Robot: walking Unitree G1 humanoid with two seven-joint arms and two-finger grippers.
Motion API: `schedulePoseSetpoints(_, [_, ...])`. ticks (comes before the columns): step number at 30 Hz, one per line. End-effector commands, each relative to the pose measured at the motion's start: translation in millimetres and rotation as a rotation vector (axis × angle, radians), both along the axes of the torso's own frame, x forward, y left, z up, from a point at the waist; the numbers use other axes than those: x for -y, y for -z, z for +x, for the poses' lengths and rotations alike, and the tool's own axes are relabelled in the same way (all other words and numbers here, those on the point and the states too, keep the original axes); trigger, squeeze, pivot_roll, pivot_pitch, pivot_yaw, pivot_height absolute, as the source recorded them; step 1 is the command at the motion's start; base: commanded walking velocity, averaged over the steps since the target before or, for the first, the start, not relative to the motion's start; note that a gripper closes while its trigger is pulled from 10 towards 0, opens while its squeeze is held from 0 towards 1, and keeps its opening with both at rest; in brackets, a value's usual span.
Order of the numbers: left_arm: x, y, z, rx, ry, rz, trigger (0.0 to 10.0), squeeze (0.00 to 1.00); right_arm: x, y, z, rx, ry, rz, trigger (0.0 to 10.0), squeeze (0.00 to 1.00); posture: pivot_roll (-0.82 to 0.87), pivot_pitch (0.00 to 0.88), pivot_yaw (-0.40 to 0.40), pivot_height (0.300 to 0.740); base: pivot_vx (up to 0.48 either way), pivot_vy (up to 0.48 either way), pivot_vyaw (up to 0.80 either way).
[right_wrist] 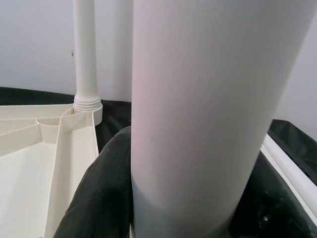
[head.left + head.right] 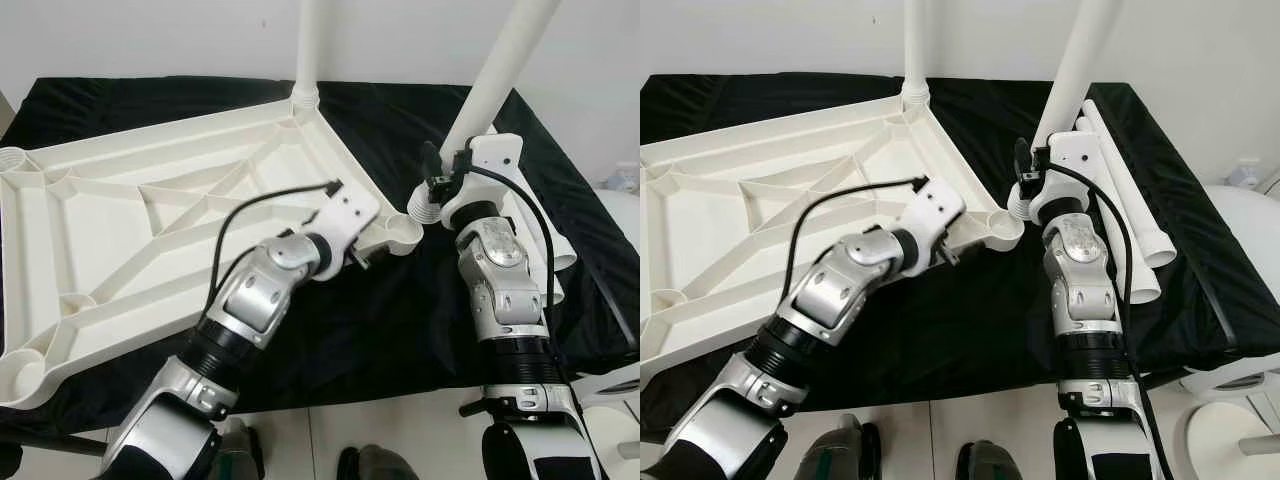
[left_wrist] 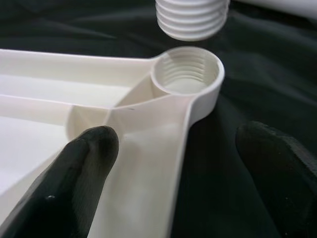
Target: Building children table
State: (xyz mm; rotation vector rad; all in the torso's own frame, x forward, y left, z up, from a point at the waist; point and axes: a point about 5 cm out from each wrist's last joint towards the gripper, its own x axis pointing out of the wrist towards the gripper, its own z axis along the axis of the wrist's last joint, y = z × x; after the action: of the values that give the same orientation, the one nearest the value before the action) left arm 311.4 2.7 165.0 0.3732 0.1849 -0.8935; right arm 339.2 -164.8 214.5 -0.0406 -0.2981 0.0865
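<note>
Tabletop (image 2: pixel 120 230), white plastic, lies underside up on the black cloth (image 2: pixel 330 340), ribs showing; I see my right gripper (image 1: pixel 193 198) closed around a white table leg (image 1: pixel 198 99), black fingers (image 1: pixel 99 198) wrapping the tube on both sides; in the head views that leg (image 2: pixel 497 70) leans from upper right down toward the tabletop's near right corner; its threaded end (image 3: pixel 193 17) hangs just above the corner socket (image 3: pixel 186 74), not seated, a gap visible between them in the left wrist view; my left gripper (image 3: pixel 173 168) is spread wide at that same corner, one finger (image 3: pixel 74 173) over the tabletop's inner surface, the other out over the cloth beyond the rim; I cannot tell whether either finger touches the plastic; socket threads are plain to see inside the round opening; a second leg (image 2: pixel 310 45) stands upright in the far corner socket, seated at its collar; two spare legs (image 2: pixel 1130 200) lie side by side on the cloth to the right of my right arm, roughly parallel; empty sockets sit at the left corners of the tabletop (image 2: pixel 25 375); cloth covers the whole work surface; pale floor below, white wall behind; a white rounded object (image 2: pixel 1250 230) sits at the far right edge, unclear what it is.
</note>
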Motion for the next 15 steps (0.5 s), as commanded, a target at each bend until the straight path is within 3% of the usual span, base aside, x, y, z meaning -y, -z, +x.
schedulePoseSetpoints(1, [5.4,7.2,-0.2,0.007,-0.029,0.034,10.0,0.00,1.3,-2.5,-1.5,0.018,-0.002,-0.001,10.0,0.00,-0.01,0.080,-0.035,0.740,0.000,0.000,0.00])
schedulePoseSetpoints(15, [15.6,13.3,13.5,-0.017,-0.118,0.063,10.0,0.00,0.5,-5.3,-1.9,0.032,-0.006,-0.005,10.0,0.00,-0.02,0.077,-0.030,0.740,0.000,0.000,0.00])
